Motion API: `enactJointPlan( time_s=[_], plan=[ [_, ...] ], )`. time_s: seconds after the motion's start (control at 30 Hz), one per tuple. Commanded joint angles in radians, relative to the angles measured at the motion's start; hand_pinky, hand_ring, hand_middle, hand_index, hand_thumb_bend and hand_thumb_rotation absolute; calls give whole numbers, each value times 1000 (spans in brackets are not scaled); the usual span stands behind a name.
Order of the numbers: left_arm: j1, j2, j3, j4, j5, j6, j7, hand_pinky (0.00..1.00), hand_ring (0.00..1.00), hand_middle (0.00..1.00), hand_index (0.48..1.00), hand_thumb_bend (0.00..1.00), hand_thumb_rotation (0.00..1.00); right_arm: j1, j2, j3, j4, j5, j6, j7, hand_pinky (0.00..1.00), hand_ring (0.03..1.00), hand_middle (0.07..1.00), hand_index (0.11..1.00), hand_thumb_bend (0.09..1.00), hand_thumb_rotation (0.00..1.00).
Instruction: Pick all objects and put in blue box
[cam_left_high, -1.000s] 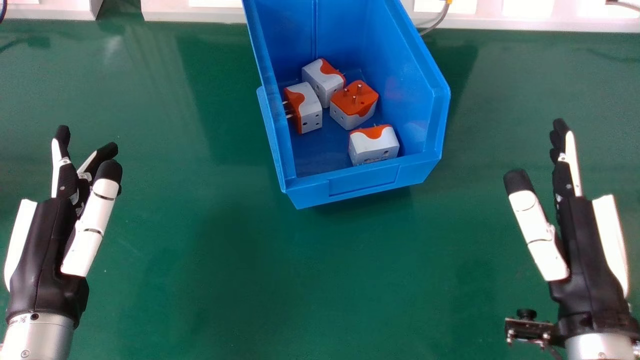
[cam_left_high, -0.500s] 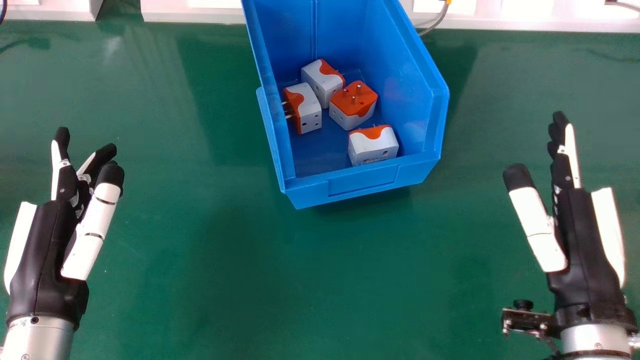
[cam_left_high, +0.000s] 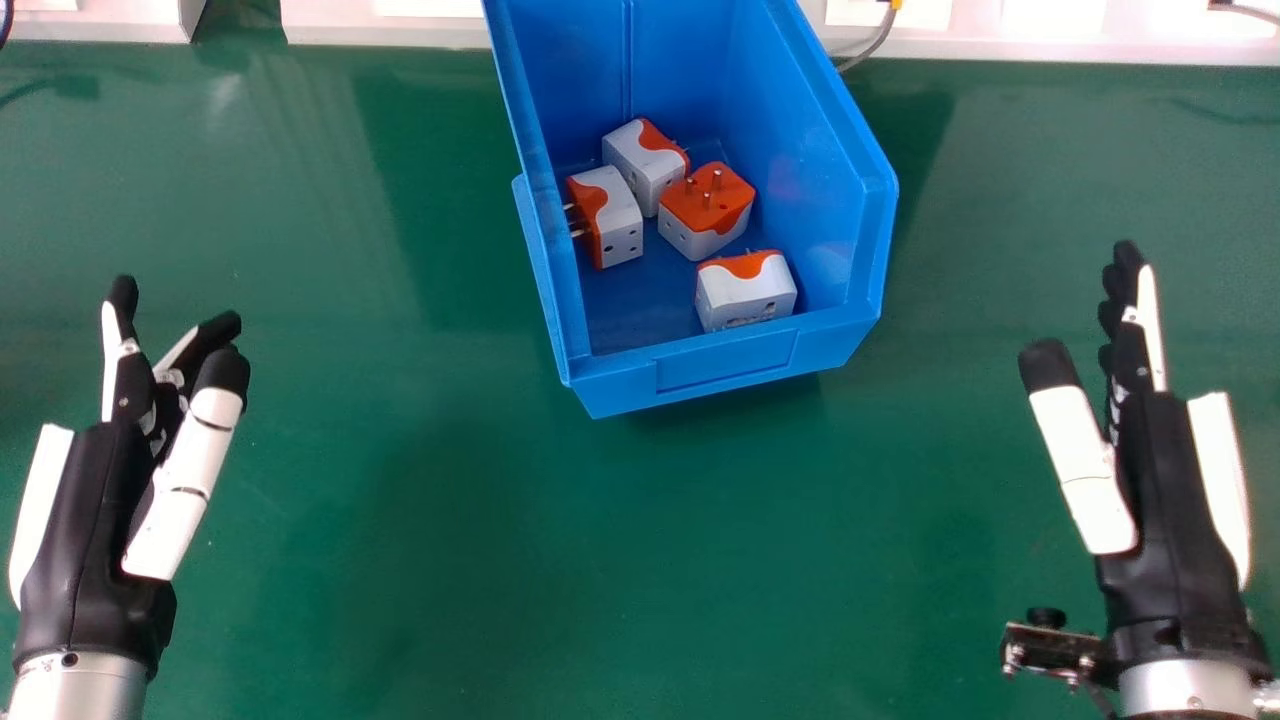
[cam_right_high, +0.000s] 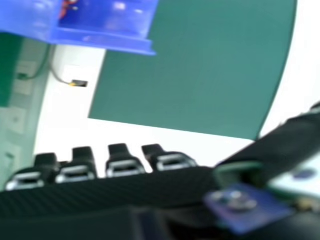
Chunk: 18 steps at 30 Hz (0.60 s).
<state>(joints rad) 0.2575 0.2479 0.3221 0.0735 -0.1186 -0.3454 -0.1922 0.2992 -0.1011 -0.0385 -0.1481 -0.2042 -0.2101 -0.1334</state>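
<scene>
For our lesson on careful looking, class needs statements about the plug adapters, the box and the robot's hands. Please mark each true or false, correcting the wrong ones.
1. Four adapters can be seen inside the blue box. True.
2. The left hand is gripping an adapter. False: the left hand is open and holds nothing.
3. One adapter with an orange face has its pins pointing up. True.
4. The adapter nearest the front wall is entirely orange. False: that adapter is mostly white.
5. The right hand is right of the box. True.

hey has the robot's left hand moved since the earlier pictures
Yes, slightly: judged against the blue box, which has stayed put, the left hand has drawn back toward the robot.
</scene>
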Motion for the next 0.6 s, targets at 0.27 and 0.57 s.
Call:
enactJointPlan(
  time_s=[0.27, 0.57],
  plan=[
    [-29, 0, 3, 46, 5, -54, 16, 825, 882, 892, 878, 562, 780, -72, 1, -19, 64, 19, -60, -6, 965, 1000, 1000, 1000, 420, 1000],
    [-33, 8, -7, 57, 20, -34, 30, 830, 887, 893, 879, 625, 757, -89, 2, -13, 81, 5, -47, -5, 930, 1000, 1000, 1000, 366, 1000]
  ],
)
